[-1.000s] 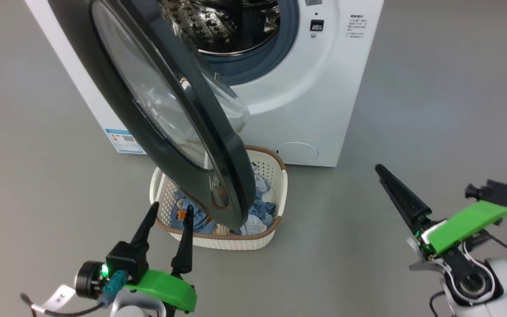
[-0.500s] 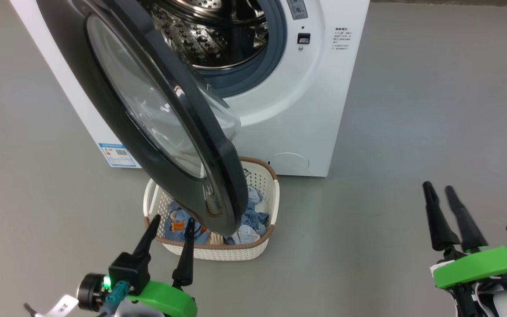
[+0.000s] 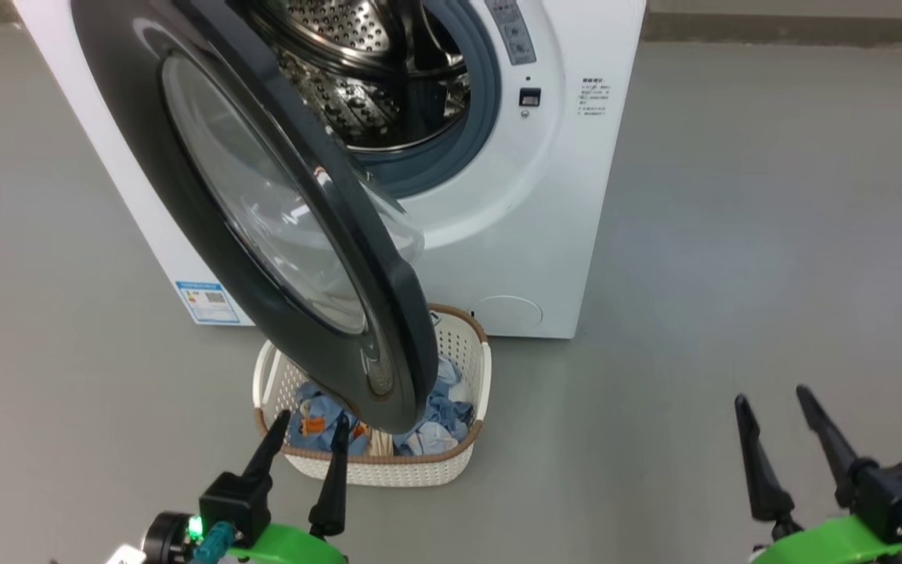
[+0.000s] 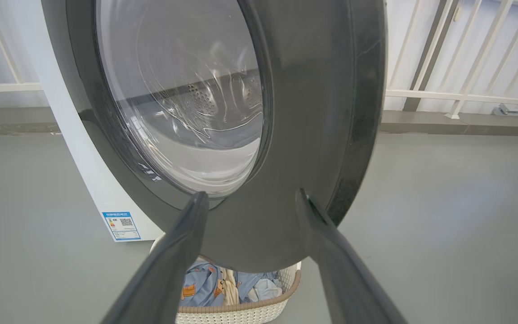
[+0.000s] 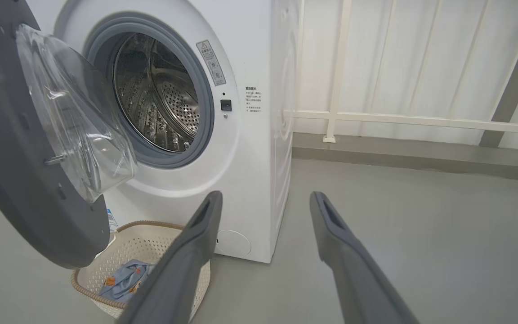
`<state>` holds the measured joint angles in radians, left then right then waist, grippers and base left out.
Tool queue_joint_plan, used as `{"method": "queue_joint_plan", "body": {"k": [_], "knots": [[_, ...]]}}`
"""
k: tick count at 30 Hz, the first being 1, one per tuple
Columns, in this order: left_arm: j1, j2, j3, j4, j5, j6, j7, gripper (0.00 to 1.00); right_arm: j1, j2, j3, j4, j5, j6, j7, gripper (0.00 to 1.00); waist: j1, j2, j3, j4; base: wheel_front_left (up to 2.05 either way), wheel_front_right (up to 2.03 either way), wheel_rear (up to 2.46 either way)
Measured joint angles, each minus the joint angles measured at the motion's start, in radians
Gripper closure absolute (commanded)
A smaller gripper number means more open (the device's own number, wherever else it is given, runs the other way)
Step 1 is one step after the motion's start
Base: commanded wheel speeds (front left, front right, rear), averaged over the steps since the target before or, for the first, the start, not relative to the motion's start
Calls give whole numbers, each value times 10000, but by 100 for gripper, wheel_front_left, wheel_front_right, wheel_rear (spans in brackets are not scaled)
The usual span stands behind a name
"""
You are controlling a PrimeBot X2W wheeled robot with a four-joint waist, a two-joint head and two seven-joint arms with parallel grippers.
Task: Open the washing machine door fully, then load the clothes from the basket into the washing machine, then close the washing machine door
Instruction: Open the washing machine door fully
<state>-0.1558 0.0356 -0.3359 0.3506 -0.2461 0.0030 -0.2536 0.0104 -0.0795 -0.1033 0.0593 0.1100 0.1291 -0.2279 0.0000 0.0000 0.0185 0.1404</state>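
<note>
The white washing machine [image 3: 514,235] stands at the top of the head view, its steel drum [image 3: 373,86] exposed. The black washing machine door [image 3: 263,227] hangs partly open, swung out over the basket [image 3: 463,352]. Light-blue clothes [image 3: 435,411] lie in the basket, half hidden by the door's lower edge. My left gripper [image 3: 312,419] is open just in front of the basket's near rim, below the door; in the left wrist view its open fingers [image 4: 182,234] frame the door [image 4: 308,112] close ahead. My right gripper [image 3: 772,395] is open and empty over bare floor, well right of the machine.
Grey floor surrounds the machine. A white railing [image 5: 398,119] and a low kerb [image 5: 421,157] run behind it. A blue energy sticker [image 3: 207,301] marks the machine's lower left side. The right wrist view takes in the drum [image 5: 160,103], gasket, basket [image 5: 151,238] and door [image 5: 11,180].
The head camera has tilted up, shifting the whole picture. My right gripper has turned from lying sideways to fingers pointing up and dropped to the lower right. The left gripper has barely moved.
</note>
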Motion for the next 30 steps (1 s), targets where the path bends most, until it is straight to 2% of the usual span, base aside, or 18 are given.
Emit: {"method": "queue_joint_plan", "body": {"k": [9, 30], "knots": [[92, 4, -4, 52, -2, -50, 0, 0, 525, 314, -140, 73, -211, 0, -13, 0, -1, 0, -297, -55, 0, 0, 0], [138, 12, 8, 174, -35, -15, 0, 0, 545, 364, -123, 407, -79, 0, 19, 0, 0, 0, -420, -21, 0, 0, 0]]}}
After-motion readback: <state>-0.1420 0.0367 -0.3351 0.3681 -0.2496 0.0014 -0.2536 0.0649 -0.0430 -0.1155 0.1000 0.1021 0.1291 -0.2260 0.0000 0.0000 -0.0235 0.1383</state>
